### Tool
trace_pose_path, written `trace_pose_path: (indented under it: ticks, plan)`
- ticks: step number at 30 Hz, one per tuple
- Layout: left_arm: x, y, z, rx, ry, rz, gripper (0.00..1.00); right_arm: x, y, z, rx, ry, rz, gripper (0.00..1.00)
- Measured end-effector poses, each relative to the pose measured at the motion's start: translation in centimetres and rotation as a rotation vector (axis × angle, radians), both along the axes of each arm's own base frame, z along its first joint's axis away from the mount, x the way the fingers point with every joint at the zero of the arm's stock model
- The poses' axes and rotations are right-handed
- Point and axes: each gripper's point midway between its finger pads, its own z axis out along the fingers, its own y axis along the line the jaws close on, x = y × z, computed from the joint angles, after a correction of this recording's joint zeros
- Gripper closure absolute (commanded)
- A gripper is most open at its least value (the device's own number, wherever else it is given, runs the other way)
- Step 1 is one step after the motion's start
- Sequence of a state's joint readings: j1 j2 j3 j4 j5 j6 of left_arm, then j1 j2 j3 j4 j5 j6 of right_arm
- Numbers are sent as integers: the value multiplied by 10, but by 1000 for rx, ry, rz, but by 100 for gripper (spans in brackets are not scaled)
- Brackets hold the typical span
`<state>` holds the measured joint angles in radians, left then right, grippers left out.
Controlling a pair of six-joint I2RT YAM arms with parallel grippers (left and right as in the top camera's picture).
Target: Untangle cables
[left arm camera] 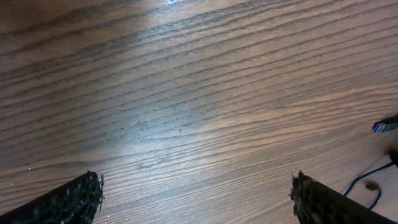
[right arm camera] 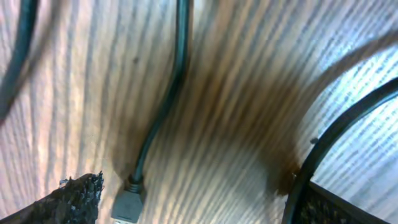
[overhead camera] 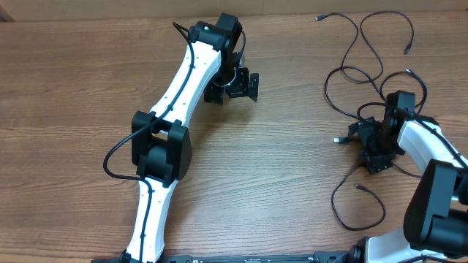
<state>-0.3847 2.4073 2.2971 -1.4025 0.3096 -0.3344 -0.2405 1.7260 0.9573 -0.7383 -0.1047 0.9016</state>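
Several thin black cables lie in loose loops on the right side of the wooden table, with small plugs at the ends. My right gripper hovers low over them, open. In the right wrist view one cable runs down to a grey plug lying between the fingertips, close to the left finger. A second cable arcs past the right finger. My left gripper is open over bare wood at the table's middle back, and in the left wrist view nothing lies between its fingers.
A blue-tipped plug and a thin cable show at the right edge of the left wrist view. Another cable loop lies near the front right, beside the right arm's base.
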Motion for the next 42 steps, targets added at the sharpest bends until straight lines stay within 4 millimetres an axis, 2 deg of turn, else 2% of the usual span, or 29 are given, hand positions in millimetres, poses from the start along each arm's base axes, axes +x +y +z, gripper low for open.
trace_pose_path:
  ticks: [7,19,27,32,38,42]
  plan:
    - [0,0,0,0,0,0,1,4,-5,0,-16,-3,-42,2]
    - [0,0,0,0,0,0,1,-5,-27,-4,-165,60,-57,0]
    - [0,0,0,0,0,0,0,-3,-32,-4,-196,54,-71,0]
    - [0,0,0,0,0,0,0,-3,-32,-4,-203,53,-64,18]
    - [0,0,0,0,0,0,1,-1,-28,-5,-244,58,-42,21]
    - [-1,0,0,1,2,0,0,-1,-28,-6,-259,64,-36,42]
